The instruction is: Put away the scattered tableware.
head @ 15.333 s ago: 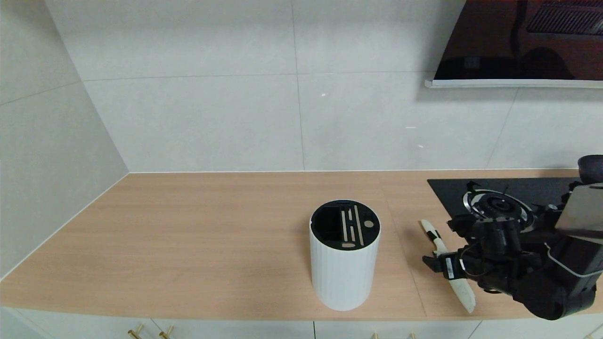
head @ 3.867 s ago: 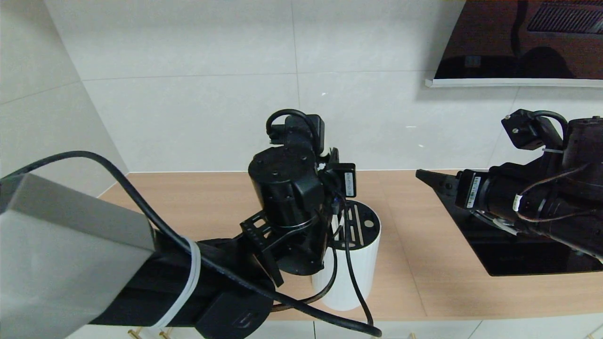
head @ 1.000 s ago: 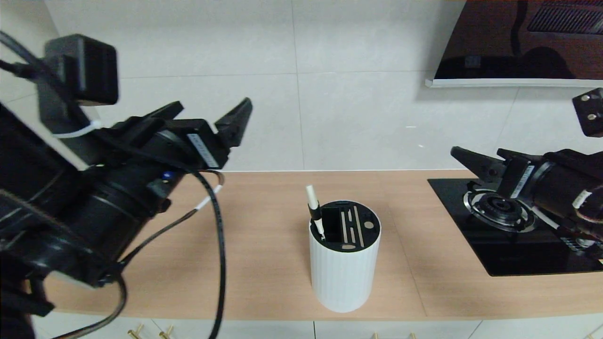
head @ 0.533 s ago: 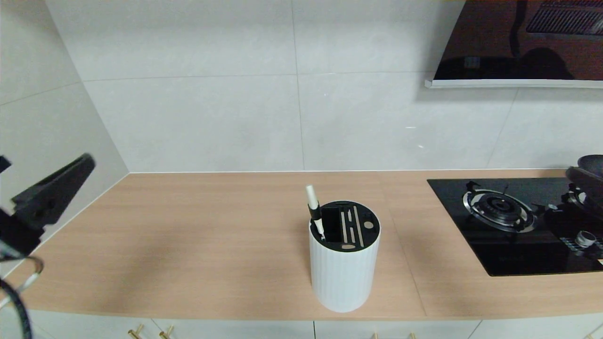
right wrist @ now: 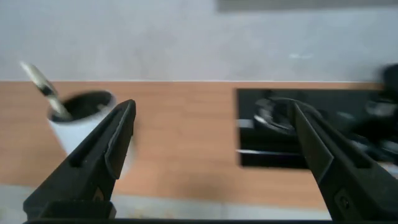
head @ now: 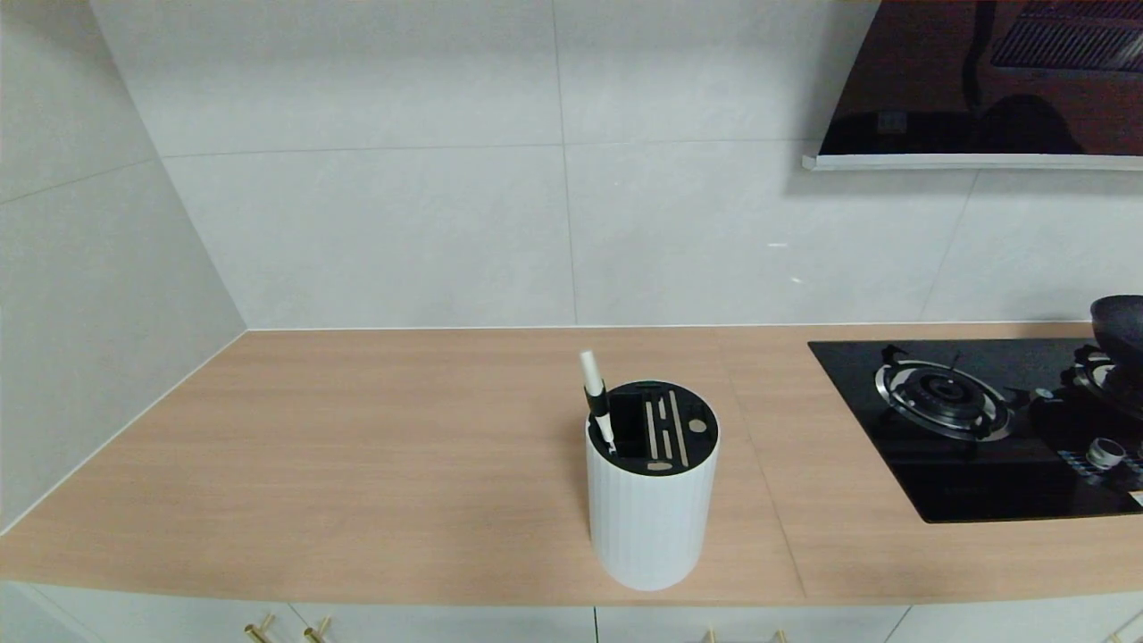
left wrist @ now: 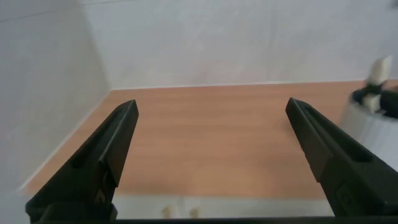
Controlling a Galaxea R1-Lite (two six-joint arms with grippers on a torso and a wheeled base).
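The knife (head: 596, 402) is stood in the holder (head: 652, 509), so the job looks done; the left gripper (left wrist: 211, 109) and right gripper (right wrist: 212, 107) are spread open and empty.

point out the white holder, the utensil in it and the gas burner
white holder (head: 652, 527), head view, ribbed side wall
utensil (head: 590, 371), head view, white handle top
gas burner (head: 943, 394), head view, centre cap
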